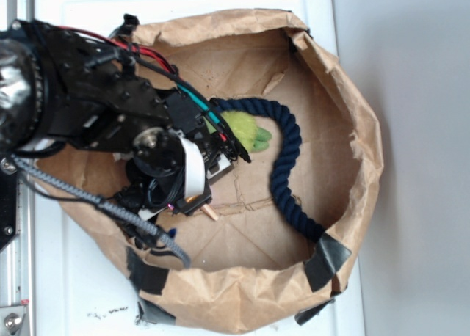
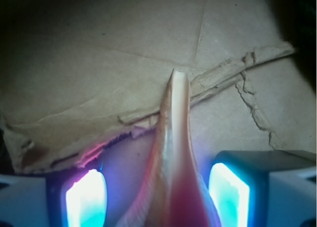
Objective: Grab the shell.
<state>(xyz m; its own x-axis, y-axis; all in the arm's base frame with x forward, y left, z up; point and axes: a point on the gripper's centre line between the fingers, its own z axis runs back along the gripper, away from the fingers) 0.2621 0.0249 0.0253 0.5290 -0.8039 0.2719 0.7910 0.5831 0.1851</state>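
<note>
Sitting between your claw's (image 2: 158,197) glowing pads (image 2: 85,199), the shell (image 2: 174,152) points its thin tip across the torn cardboard floor (image 2: 99,63) of the paper bag (image 1: 352,108), yet gaps flank it, so the spread claw risks squeezing that glossy taper out forward.

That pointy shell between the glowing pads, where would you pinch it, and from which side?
Probably on the wide body of the shell, not the thin tip pointing away over the cardboard. The tip tapers, so pads would likely slip off. In the wrist view the gripper already straddles the thick end, a lit pad on either flank; closing across it from above looks sensible.
</note>
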